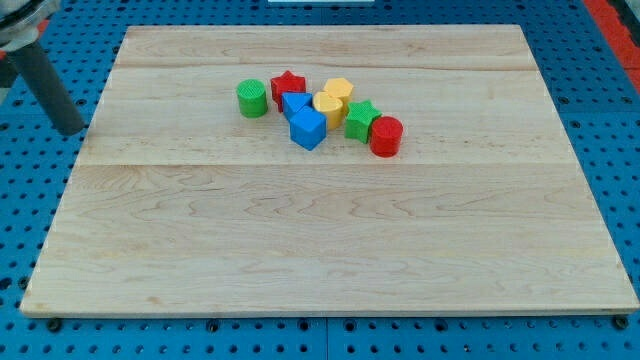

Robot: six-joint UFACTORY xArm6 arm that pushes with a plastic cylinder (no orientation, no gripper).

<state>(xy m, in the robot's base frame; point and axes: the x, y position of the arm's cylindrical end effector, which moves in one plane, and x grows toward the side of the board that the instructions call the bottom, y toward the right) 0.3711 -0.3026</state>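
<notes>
My tip [71, 130] is at the view's left, just off the left edge of the wooden board [320, 240], far from every block. Nearest to it is the green cylinder [252, 98], which stands alone at the left of the cluster. Right of it come the red star [289, 86], a blue triangular block [296, 103] and a blue cube [308, 129]. A yellow hexagon [339, 91] and a yellow heart [328, 106] sit close together. A green star [360, 119] touches the red cylinder [386, 136] at the cluster's right end.
The board lies on a blue pegboard table [600, 60] that shows around all its edges. The dark rod slants up toward the view's top left corner.
</notes>
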